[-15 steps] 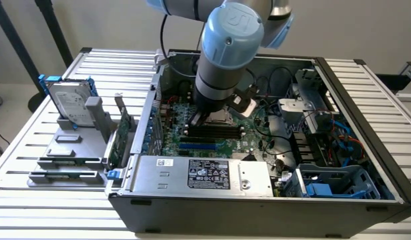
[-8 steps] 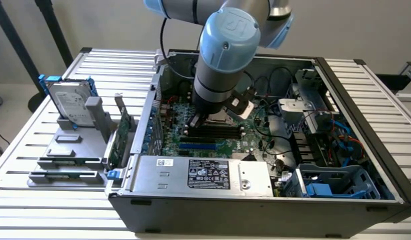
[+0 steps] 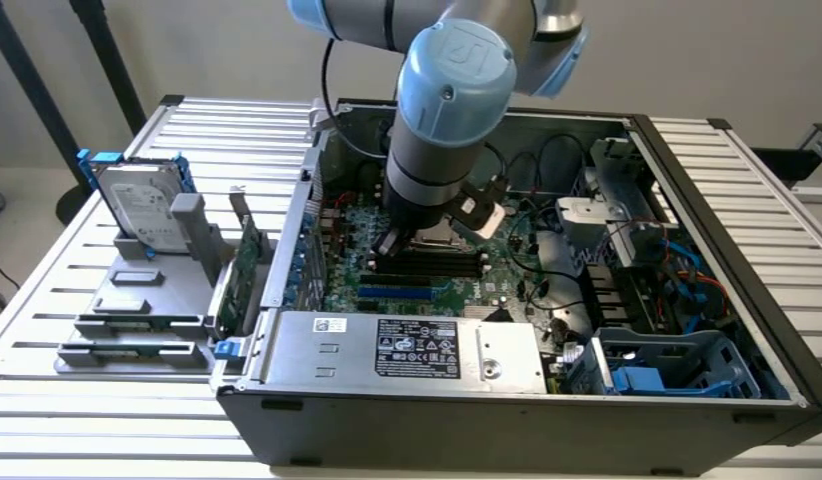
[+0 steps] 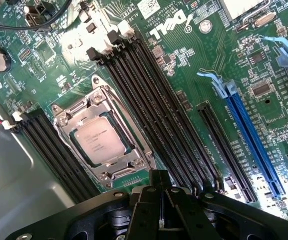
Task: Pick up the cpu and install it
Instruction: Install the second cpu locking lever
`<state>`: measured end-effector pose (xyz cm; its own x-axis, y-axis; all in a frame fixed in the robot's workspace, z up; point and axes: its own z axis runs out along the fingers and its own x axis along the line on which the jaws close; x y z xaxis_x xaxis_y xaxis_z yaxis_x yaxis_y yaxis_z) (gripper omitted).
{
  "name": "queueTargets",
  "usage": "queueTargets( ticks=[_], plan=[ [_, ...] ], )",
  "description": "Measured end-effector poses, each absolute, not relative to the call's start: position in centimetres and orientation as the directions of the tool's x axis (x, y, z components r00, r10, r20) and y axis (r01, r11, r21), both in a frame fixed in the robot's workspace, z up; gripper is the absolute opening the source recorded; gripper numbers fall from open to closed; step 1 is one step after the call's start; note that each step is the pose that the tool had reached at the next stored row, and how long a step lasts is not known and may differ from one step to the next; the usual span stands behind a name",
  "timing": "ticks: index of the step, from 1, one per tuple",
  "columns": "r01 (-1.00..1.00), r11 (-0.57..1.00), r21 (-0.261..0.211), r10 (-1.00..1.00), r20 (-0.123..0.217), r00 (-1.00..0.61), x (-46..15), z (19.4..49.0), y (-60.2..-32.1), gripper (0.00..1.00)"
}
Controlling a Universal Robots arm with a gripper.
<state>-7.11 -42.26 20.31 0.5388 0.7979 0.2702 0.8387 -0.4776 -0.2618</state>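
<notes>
silver cpu (image 4: pixel 100 140) seated in metal socket frame (image 4: pixel 134 167) on green motherboard (image 4: pixel 193 75), black gripper (image 4: pixel 159 192) clenched and empty just beside it, black memory slots (image 4: pixel 153 115) alongside, inside open computer case (image 3: pixel 731 200)

A slatted metal table (image 3: pixel 64 300) carries an open computer case (image 3: pixel 518 420).

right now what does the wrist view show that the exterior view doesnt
Wrist view alone: the small square silver-topped cpu seated in its metal socket frame and the shut black gripper empty above the board. Exterior view alone: the large silver hard drive with blue brackets on the grey holder outside the open case. Both: the green motherboard with black memory slots.
</notes>
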Motion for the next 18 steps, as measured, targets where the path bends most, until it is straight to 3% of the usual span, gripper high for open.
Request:
queueTargets(
  ticks=[18],
  plan=[
    [0.839,-0.487,-0.244,0.808,0.240,0.539,-7.36,20.01,-41.41,0.11]
  ],
)
